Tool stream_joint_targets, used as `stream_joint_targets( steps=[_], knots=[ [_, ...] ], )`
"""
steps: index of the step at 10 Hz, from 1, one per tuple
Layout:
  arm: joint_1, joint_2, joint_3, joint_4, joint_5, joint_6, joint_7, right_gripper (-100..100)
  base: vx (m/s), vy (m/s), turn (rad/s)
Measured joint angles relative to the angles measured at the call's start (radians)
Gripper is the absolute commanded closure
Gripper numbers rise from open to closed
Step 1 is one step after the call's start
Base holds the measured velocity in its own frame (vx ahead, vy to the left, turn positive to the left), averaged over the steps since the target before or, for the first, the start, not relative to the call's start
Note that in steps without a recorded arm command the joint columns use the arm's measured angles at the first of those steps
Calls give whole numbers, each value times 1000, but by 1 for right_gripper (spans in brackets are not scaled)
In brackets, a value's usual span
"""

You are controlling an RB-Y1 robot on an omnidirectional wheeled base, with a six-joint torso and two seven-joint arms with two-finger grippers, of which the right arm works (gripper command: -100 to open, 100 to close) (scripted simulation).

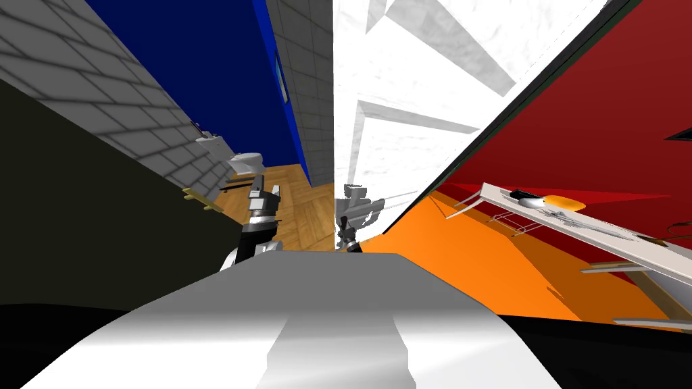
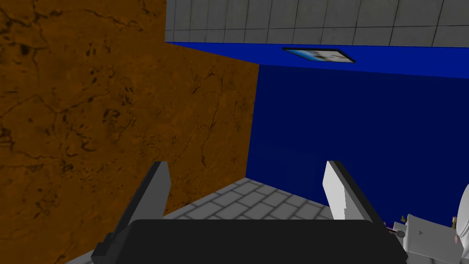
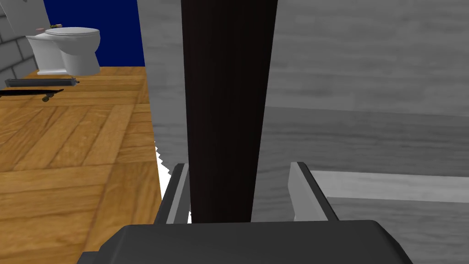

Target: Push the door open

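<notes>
Door dark edge btwn right end effector fingers, spread wide

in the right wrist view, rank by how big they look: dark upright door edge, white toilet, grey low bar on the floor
1. dark upright door edge, but it stands between the fingers of the right pincer, so nearness inflates it
2. white toilet
3. grey low bar

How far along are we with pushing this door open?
Mostly done, it seems: the dark door with its brass handle stands swung aside on my left, and wooden floor and a toilet show through the opening. In hand: the right tool, open, straddles a dark upright edge. Remaining: probably nothing; left tool open, empty.
</notes>
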Motion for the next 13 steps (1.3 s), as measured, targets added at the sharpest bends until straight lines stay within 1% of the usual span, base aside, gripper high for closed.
stream_joint_targets(
  steps=[2,3,5,6,7,8,9,11,12,13],
  knots=[
    [-3,1,-17,10,-8,-7,4,100,92,94,-42],
    [-11,7,-26,29,-12,-17,4,100,95,90,-32],
    [-11,10,-45,25,-20,-10,12,100,92,91,-32],
    [-5,5,-55,3,-25,6,17,100,100,106,-63],
    [-7,8,-64,5,-29,9,21,100,121,162,-55],
    [-2,10,-78,-3,-35,15,28,100,139,143,-54],
    [-6,17,-90,7,-40,13,33,100,137,127,-39],
    [-7,31,-114,9,-50,12,45,100,140,140,-57],
    [-23,43,-129,36,-57,4,48,100,180,176,-73],
    [-15,45,-144,26,-63,8,54,100,156,154,-67]
  ],
)
